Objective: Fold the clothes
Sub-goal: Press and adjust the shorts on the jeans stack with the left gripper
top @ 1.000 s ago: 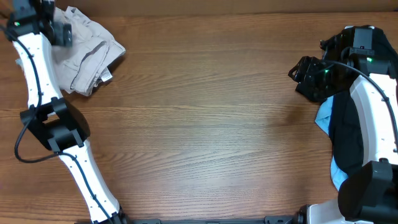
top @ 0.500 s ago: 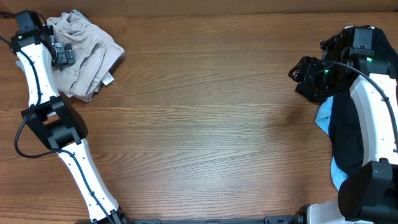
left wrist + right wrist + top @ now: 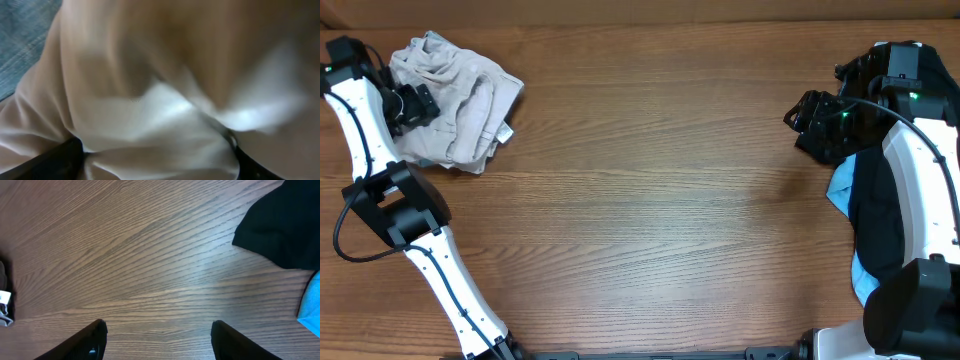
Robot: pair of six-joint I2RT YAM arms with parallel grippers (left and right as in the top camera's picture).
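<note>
Two grippers, both jaws apart: right gripper point(image 3: 158, 330) above wood table point(image 3: 125, 255), left gripper point(image 3: 417, 104) against blurred khaki shorts point(image 3: 460, 100)

Top-down overview; two close wrist views.

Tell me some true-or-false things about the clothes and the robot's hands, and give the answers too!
1. The shorts lie at the far left corner of the table. True.
2. The right gripper holds something. False: it is open over bare wood, with nothing between its jaws.
3. A blue cloth and a black cloth lie under the right arm. True.
4. The shorts are folded flat. False: they are bunched up.
5. The left gripper is over the middle of the table. False: it is at the shorts.
</note>
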